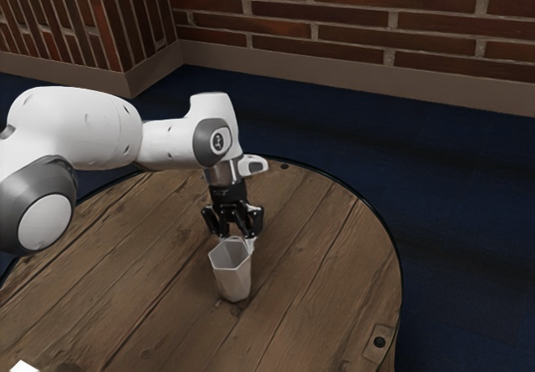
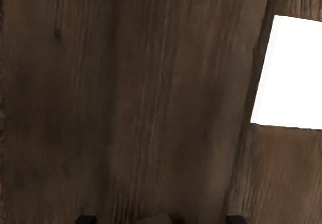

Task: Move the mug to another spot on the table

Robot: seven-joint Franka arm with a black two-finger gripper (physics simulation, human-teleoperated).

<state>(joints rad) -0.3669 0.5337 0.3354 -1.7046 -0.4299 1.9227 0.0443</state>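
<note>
Ok so here's what we've got: the mug (image 1: 231,273) is white with flat-sided walls, standing a bit below the middle of the exterior frame, on the round wooden table (image 1: 334,247); it looks upright or near enough, with a small shadow at its base. The arm comes in from the left and our gripper (image 1: 235,231) hangs right over the mug's far rim, pointing down; it's at or just touching the rim, and honestly we can't tell whether it's open or closed on anything. There's a small white thing (image 1: 17,365) at the lower left corner of the frame, well apart from the mug; brick wall (image 1: 376,21) and dark blue floor (image 1: 451,180) behind. In the wrist view it's mostly wood grain, plus a bright white patch (image 2: 289,73) lying on the table.
</note>
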